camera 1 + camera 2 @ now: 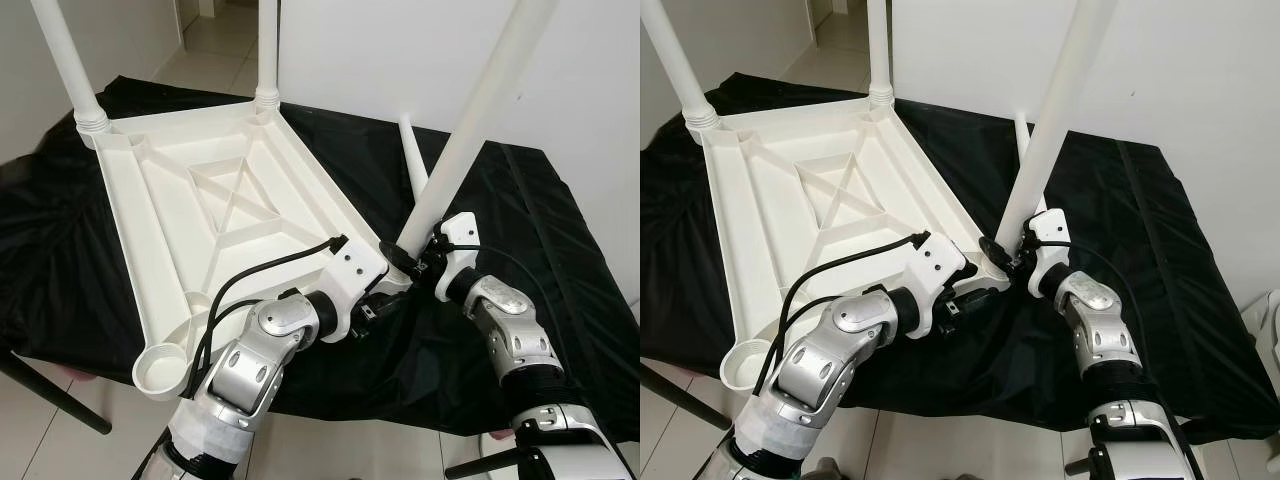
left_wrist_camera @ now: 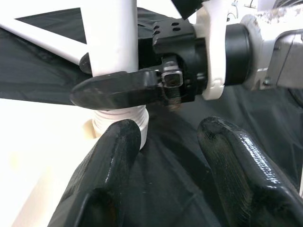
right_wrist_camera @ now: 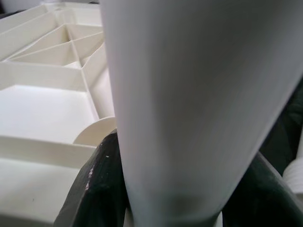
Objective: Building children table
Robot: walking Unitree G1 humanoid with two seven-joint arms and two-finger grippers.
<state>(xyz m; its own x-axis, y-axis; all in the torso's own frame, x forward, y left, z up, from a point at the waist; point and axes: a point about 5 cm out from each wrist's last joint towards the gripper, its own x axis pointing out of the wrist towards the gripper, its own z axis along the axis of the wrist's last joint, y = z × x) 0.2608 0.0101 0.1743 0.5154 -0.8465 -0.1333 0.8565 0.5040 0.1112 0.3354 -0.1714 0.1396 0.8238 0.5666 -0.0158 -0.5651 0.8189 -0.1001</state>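
Black cloth [image 1: 90, 270] covered the work surface, with white walls behind. On it lay the white tabletop [image 1: 215, 215], underside up, with ribs showing. Two legs stood screwed into its far corners: one far-left leg [image 1: 65, 60], one far-middle leg [image 1: 266, 50]. Its near-left corner socket [image 1: 160, 368] sat empty. The left gripper [image 2: 161, 156] hovered beside the near-right corner, fingers apart, holding nothing. The right gripper [image 1: 418, 262] was clamped on the tilted leg [image 1: 480, 110] just above its threaded base at that corner socket. A spare leg [image 1: 413, 150] lay on the cloth behind.
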